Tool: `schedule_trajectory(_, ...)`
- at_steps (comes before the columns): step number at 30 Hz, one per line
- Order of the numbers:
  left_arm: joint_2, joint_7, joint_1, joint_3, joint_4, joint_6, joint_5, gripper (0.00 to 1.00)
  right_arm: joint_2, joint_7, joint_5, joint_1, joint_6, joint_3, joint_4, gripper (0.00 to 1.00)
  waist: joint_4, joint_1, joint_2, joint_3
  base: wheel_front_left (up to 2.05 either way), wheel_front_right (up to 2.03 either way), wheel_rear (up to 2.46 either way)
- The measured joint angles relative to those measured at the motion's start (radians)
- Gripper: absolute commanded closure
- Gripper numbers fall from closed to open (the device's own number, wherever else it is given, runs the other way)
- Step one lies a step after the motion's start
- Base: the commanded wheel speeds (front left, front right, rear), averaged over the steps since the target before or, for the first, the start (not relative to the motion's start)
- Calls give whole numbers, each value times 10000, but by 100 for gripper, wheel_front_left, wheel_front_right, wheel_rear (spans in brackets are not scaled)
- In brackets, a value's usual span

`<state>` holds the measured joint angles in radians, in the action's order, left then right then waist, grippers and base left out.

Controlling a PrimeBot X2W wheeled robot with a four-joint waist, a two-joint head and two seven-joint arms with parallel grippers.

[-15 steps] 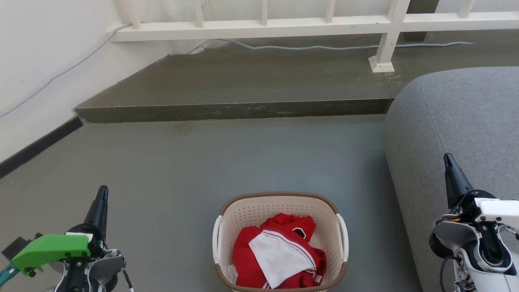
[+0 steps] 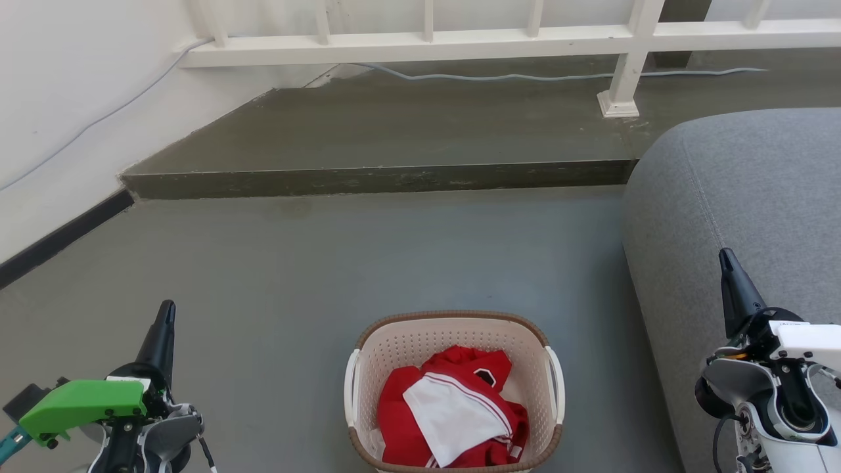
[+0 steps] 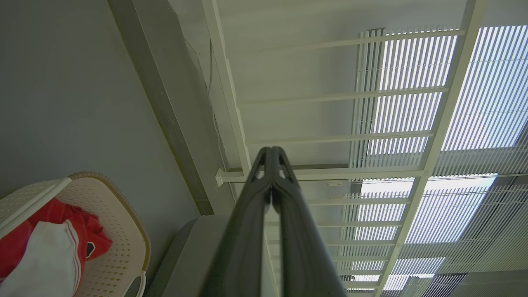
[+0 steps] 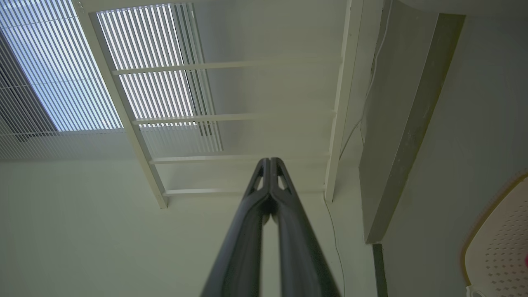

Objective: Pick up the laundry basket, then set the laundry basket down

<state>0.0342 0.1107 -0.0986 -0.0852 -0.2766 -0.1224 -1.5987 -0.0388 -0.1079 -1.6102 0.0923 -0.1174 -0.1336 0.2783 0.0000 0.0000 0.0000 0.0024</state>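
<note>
Laundry basket [image 2: 401, 348] upright, long axis seemingly left-right | left hand [image 3: 271, 153], right hand [image 4: 270, 161]: closed

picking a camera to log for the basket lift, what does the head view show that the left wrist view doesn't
Head view adds: the right gripper, a green cover on the left arm, dark skirting along the wall. Left wrist view adds: slatted window blinds. Shared: the left gripper, shut, the laundry basket holding red and white clothes, the white railing, the floor step.
</note>
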Motion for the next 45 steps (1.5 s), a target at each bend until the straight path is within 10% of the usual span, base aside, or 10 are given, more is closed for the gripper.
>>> schedule_trajectory(45, 0, 0, 0, 0, 2, 0, 0, 100, 0, 0, 0, 0, 0, 0, 0, 100, 0, 0, 0, 0, 0, 0, 0)
